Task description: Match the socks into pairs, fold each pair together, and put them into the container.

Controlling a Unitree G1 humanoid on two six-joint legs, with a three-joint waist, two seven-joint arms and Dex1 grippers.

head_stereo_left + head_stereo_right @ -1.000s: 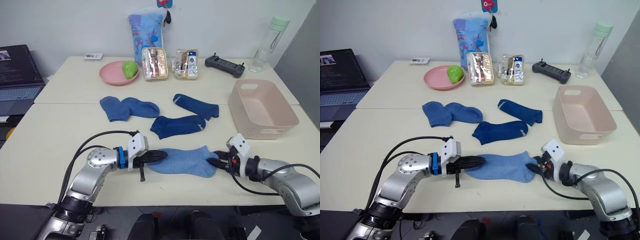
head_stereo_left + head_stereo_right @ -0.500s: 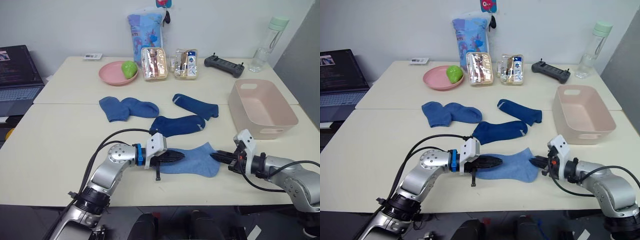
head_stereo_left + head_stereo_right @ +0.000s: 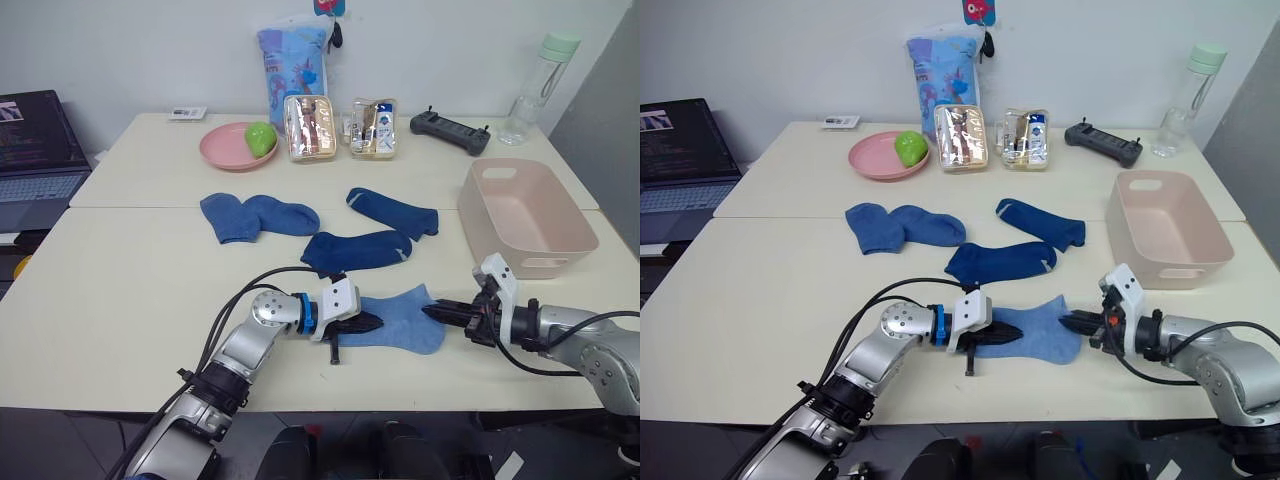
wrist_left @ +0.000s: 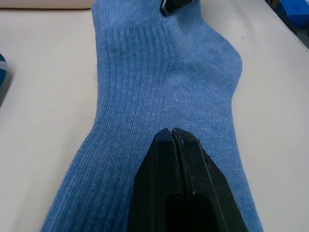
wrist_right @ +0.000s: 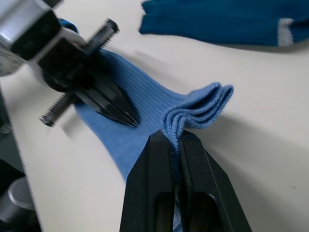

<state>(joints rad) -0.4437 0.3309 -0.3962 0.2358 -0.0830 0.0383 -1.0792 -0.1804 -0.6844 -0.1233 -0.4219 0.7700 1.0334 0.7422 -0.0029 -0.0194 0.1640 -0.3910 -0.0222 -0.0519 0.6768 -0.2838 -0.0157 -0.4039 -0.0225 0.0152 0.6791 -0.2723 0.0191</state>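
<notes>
Head views, surroundings: tabletop point(image 3: 120, 290) carries, toward 12 o'clock, a patterned bag point(image 3: 292, 55), pink plate point(image 3: 226, 148) with a green object point(image 3: 260, 136), two clear pouches point(image 3: 309, 127), black controller point(image 3: 450, 131) and a bottle point(image 3: 538, 87); a laptop point(image 3: 36, 150) sits at 9 o'clock.
Head views, container: pale pink tub point(image 3: 524, 215) at 3 o'clock, well apart from the socks; nothing seen inside.
Head views, other socks: mid-blue pair point(image 3: 256, 215) at 10 o'clock of centre; navy sock point(image 3: 391, 211) and dark blue sock point(image 3: 357, 250) just beyond the worked sock, no contact visible.
Head views, task thing: light blue sock point(image 3: 404, 322) lies flat near the front edge, between the two claws.
Head views, left claw point(image 3: 372, 323): tips lie on the sock near its middle.
Head views, right claw point(image 3: 438, 313): at the sock's 3 o'clock end.
Left wrist view: left claw's fingers point(image 4: 179, 145) pressed together, tips resting atop the ribbed light blue knit, nothing between them.
Right wrist view: right claw clenched on the sock's bunched, layered cuff point(image 5: 200, 109); left claw sits beyond on the same sock; the dark blue sock with a pale toe patch lies farther off.
</notes>
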